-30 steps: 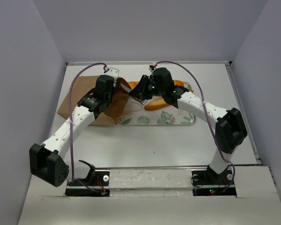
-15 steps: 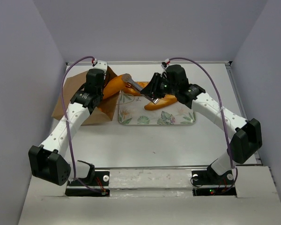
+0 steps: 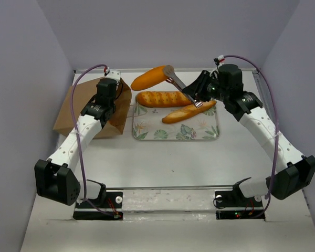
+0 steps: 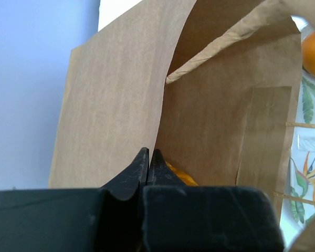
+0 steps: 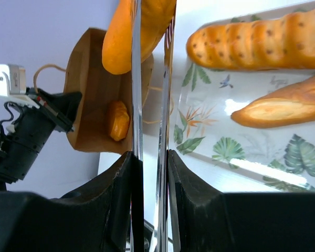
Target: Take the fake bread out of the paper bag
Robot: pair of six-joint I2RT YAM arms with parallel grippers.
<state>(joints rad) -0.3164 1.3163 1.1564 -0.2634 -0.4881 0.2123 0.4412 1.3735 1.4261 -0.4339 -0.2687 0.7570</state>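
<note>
1. The right hand [image 5: 149,157] was clamped on a pair of metal tongs [image 3: 179,84], its fingers pressed against the two blades from either side.
2. The tips of the tongs gripped a smooth golden loaf [image 3: 149,77], which was fully out of the bag [image 3: 73,113]. It sat at the far side of the scene, just beyond the tray's far-left corner, between the bag and the right arm.
3. The bag lay on its side at the left of the bench [image 3: 163,157], with its mouth turned right toward the tray [image 3: 199,135].
4. The left hand [image 4: 148,155] was pressed together on the bag's upper paper wall at the mouth. The left wrist view showed the edge of the paper running down into the closed fingertips.
5. The right wrist view showed the mouth gaping, with one short loaf [image 5: 118,119] lying inside the bag. A sliver of orange also showed past the left fingers.
6. The flower-and-leaf patterned tray sat just right of the bag, near the middle of the bench, with two loaves on it.
7. A long scored loaf [image 3: 163,98] lay along the tray's far edge.
8. A slimmer loaf [image 3: 188,112] lay at a slant just nearer, its right end toward the far-right corner under the right hand.
9. The left arm reached in from the near left, and the right arm bent in from the right side.
</note>
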